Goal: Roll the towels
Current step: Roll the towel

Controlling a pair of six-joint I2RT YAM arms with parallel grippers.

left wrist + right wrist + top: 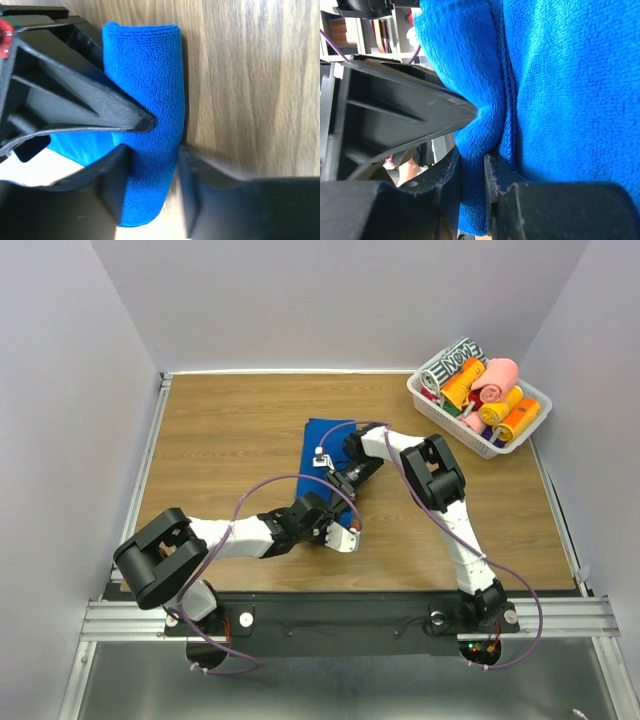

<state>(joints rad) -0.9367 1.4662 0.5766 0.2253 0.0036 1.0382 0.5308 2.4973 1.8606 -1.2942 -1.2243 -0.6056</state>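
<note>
The royal blue towel lies in the middle of the wooden table, its near end gathered into a roll. In the left wrist view my left gripper straddles the end of that roll, with both fingers against the cloth. Its place in the top view is, over the towel's near end. My right gripper is shut on a thin fold of the blue towel and sits at the middle of the towel's near end. A salmon pink towel lies rolled in the basket.
A white basket at the far right corner holds several towel rolls, among them orange ones and a black-and-white patterned one. Grey walls close the table on three sides. Both arms meet over the towel's near end.
</note>
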